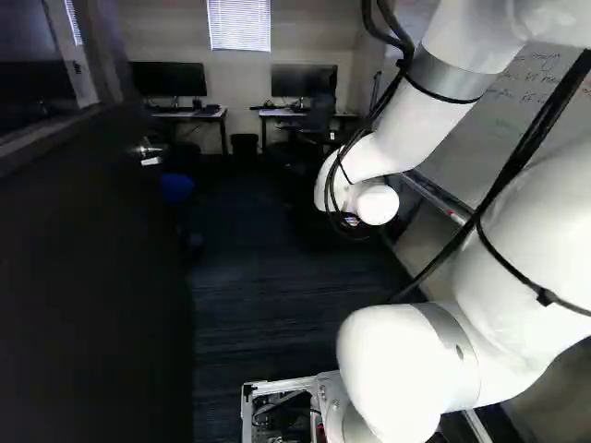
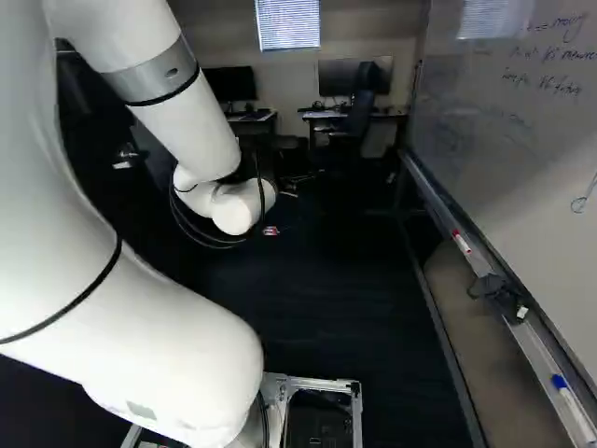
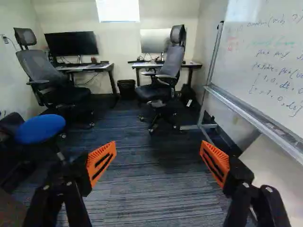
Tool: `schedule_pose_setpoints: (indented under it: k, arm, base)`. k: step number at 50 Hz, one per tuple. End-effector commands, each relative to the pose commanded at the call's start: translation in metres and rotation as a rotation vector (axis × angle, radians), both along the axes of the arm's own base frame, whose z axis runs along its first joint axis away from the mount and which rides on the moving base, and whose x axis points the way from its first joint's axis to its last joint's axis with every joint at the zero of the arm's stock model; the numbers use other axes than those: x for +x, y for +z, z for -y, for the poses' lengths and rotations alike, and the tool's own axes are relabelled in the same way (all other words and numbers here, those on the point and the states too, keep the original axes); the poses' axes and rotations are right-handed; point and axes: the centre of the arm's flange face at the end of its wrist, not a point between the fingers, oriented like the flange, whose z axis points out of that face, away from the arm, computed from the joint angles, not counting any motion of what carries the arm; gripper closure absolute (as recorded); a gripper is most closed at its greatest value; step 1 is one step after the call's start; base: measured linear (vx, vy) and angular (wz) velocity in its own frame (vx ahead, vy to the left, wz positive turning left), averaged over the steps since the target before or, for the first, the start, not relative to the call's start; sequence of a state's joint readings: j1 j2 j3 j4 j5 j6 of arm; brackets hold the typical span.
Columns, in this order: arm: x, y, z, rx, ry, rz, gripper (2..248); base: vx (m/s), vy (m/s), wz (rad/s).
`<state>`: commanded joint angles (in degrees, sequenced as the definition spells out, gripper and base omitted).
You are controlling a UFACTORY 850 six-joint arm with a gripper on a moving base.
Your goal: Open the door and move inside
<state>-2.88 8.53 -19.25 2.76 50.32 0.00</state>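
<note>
Door [image 1: 92,277] open, left of left base view, handle [image 1: 147,149] ungripped; fingers [image 3: 101,153] spread, nothing between, aimed inward, probably since opening's done and base [image 2: 355,411] must drive in, clear of door and whiteboard [image 2: 522,140]

The door [image 1: 92,277] looks matt, the whiteboard [image 2: 522,140] glossy.

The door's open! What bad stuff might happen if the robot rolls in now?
Maybe three things. The open door is close along the robot's left, so veering that way, or the door swinging back, might cause a scrape. The whiteboard is along the right; a bump might knock markers off its tray. And the open gripper might hit the blue stool ahead.
</note>
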Motion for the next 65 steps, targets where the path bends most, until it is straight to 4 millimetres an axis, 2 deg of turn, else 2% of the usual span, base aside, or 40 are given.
schedule_pose_setpoints:
  k: [65]
  arm:
    - [0.0000,0.0000,0.0000,0.000,0.000,0.000,3]
  base:
    - [0.256,0.008,-0.013]
